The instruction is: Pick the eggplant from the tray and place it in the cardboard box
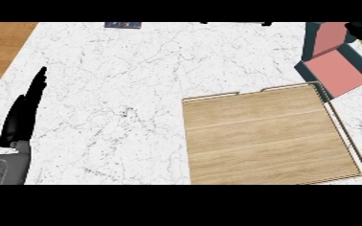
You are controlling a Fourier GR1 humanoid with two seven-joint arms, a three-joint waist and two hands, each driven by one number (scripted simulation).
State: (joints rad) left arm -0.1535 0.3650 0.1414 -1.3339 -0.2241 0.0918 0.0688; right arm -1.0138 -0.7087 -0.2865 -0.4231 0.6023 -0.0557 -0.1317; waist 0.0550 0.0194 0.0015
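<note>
Where the white veined marble counter meets the lower left edge, the left hand rests with straight fingers. Nearby lies a flat, wood-grained rectangular tray; beyond, a pink-flapped box. Eggplant unseen.

White marble counter, wooden tray lying flat at right, pink-flapped box (partly cropped) beyond it
</note>
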